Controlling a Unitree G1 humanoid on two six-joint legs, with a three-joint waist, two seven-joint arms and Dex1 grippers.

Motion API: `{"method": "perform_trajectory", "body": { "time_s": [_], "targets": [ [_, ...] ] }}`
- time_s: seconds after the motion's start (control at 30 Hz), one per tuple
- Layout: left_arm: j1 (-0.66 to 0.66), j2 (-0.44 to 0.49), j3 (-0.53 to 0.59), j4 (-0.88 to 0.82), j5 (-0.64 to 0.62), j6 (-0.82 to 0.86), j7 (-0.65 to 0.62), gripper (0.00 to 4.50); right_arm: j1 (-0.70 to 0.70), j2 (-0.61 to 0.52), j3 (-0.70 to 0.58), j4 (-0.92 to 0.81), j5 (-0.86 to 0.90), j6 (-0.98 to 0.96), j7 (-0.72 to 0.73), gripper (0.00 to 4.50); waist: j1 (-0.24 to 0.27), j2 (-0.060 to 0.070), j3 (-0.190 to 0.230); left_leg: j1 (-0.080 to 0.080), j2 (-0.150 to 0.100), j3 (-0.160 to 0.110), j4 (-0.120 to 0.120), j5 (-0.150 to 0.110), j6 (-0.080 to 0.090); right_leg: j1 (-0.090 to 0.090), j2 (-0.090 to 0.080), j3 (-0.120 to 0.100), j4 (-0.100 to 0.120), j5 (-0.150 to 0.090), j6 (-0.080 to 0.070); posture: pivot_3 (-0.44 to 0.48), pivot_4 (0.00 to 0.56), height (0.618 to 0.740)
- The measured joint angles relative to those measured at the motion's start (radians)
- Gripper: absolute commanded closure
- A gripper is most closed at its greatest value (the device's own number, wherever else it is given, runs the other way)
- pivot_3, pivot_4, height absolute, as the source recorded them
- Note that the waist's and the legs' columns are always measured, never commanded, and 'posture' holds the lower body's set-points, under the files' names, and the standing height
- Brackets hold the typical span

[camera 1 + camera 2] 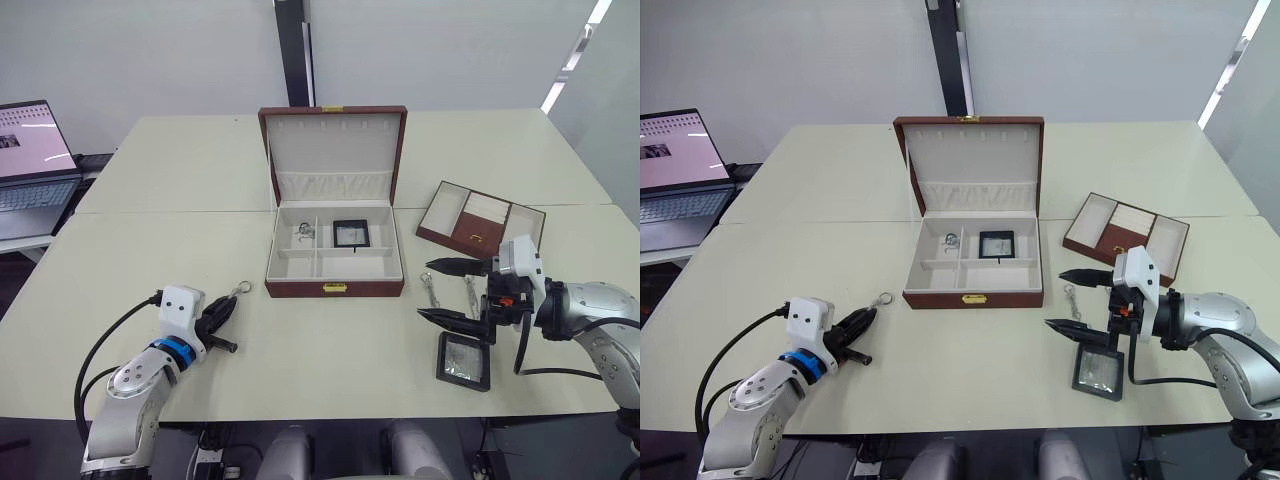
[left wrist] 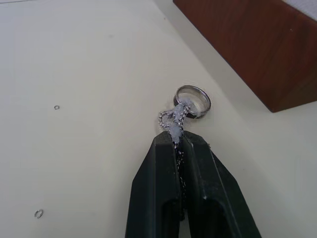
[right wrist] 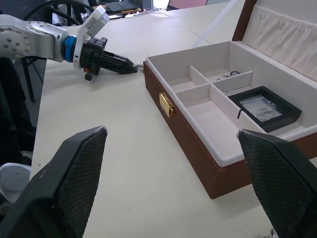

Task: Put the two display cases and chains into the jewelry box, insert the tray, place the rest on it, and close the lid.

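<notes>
The jewelry box stands open mid-table with its lid upright. Inside lie one display case and a chain. My left gripper rests on the table left of the box, shut on a chain whose ring pokes out ahead of the fingertips. My right gripper hovers open right of the box, above two chains lying on the table. The second display case lies just below it near the front edge. The tray sits at the back right.
An open laptop stands on a side table at the far left. Two tiny loose rings lie on the tabletop near my left gripper. A dark pillar rises behind the table.
</notes>
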Motion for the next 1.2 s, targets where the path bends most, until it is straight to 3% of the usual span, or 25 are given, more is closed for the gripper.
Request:
{"method": "perform_trajectory", "body": {
  "time_s": [0.37,0.8,1.03,1.2],
  "targets": [
    [-0.005,-0.013,0.032,-0.112,-0.101,0.104,0.009,4.48,-0.007,0.000,-0.018,-0.014,0.023,0.022,-0.007,0.00,0.000,-0.010,0.006,-0.001,0.001,-0.001,0.000,0.000,0.000,-0.001,0.001,-0.001,0.000,0.000,0.000,0.000,0.150,0.740],
    [-0.210,0.092,0.089,-0.341,-0.300,0.370,0.072,4.48,-0.031,-0.005,-0.078,-0.048,0.086,0.060,-0.064,0.00,0.000,-0.014,0.008,-0.002,0.001,-0.002,0.000,0.000,0.000,-0.001,0.002,-0.001,0.000,0.000,0.000,0.000,0.150,0.740],
    [-0.316,0.073,0.019,-0.331,-0.312,0.417,0.097,4.48,-0.018,-0.005,-0.101,-0.057,0.086,0.060,-0.093,0.00,0.000,-0.016,0.010,-0.002,0.001,-0.001,0.000,0.000,0.000,-0.001,0.002,-0.001,0.000,0.000,0.000,0.000,0.150,0.740],
    [-0.322,0.046,-0.041,-0.290,-0.289,0.411,0.093,4.48,0.017,-0.008,-0.128,-0.074,0.086,0.063,-0.113,0.00,-0.001,-0.017,0.011,-0.002,0.001,-0.001,0.000,0.000,0.000,-0.002,0.002,-0.001,-0.001,0.000,0.000,0.000,0.150,0.740]
  ]
}}
